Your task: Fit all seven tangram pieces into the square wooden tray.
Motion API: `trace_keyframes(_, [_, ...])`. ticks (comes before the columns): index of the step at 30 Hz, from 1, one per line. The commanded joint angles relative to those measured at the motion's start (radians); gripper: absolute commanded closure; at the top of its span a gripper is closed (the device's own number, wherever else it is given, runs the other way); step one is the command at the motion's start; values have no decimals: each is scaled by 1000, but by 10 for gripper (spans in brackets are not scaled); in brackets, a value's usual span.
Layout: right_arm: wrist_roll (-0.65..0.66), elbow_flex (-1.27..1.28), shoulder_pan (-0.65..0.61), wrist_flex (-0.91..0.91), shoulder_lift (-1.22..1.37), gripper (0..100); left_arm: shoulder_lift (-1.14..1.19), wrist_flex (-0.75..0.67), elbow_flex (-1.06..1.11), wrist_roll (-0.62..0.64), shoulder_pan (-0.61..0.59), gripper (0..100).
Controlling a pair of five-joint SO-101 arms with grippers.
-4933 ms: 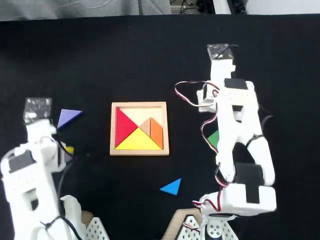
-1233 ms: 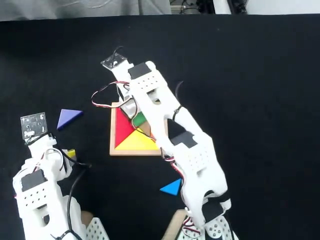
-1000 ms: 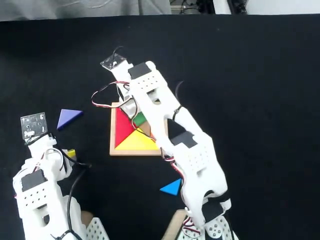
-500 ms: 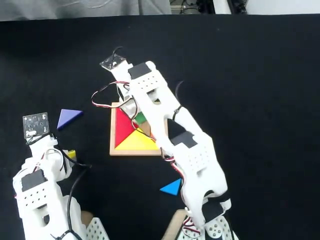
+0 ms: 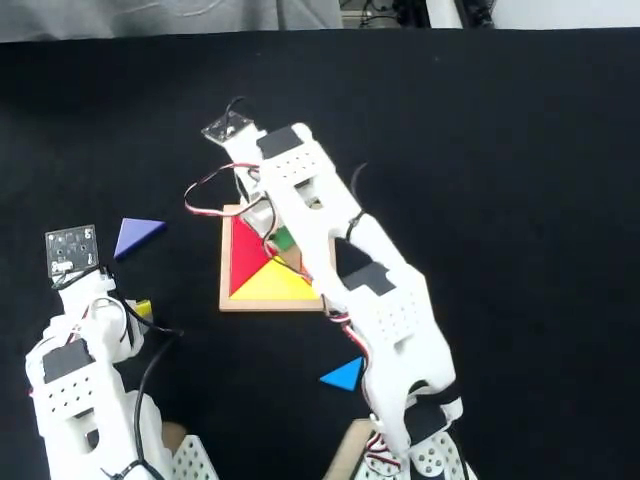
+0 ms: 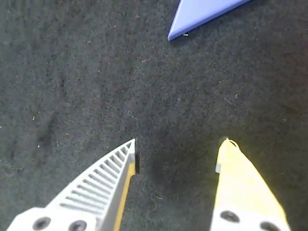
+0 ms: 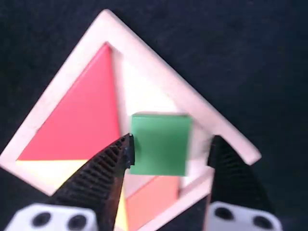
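Our left hand (image 6: pixel 178 144) hung wide and empty over the black counter (image 5: pixel 520 200), with the purple triangle (image 6: pixel 202 12) lying loose just ahead of its fingertips. Our right hand (image 7: pixel 171 142) stood wide over the square wooden tray (image 7: pixel 144 53). The green square (image 7: pixel 160 143) sat between its fingers, touching one and apart from the other; we could not tell whether it was fully seated. Beneath that hand the red triangle (image 7: pixel 77 110), yellow triangle (image 5: pixel 270 286) and an orange piece (image 7: pixel 156 197) already lay in the tray. The blue triangle (image 5: pixel 343 374) waited well behind the hand, near its arm's base. We judged the task past halfway, with at least those two loose triangles left.
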Motion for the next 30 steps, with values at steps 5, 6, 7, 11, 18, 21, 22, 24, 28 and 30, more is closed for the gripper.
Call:
trace_keyframes(5, [5,-45,166,21,-84,969,-11,-12,-4,-8,15,730])
trace_keyframes(6, [9,-22,169,18,-84,968,-11,-12,-4,-8,15,730])
trace_keyframes(7, [9,2,169,9,-84,970,-11,-12,-4,-8,15,730])
trace_keyframes(11, [9,61,152,-32,-85,987,-11,-12,-4,-8,15,730])
trace_keyframes(18, [9,48,104,-31,-96,987,-11,-11,-4,-8,15,730])
trace_keyframes(21, [3,-5,129,0,-111,987,-11,-11,-2,-8,15,730])
trace_keyframes(22, [3,-18,133,6,-114,987,-11,-11,-2,-8,15,730])
trace_keyframes(24, [2,-39,132,14,-116,987,-11,-11,-2,-8,15,730])
trace_keyframes(28, [2,-77,101,3,-113,987,-11,-11,-2,-8,15,730])
trace_keyframes(30, [2,-104,77,-5,-113,987,-11,-11,-2,-8,15,730])
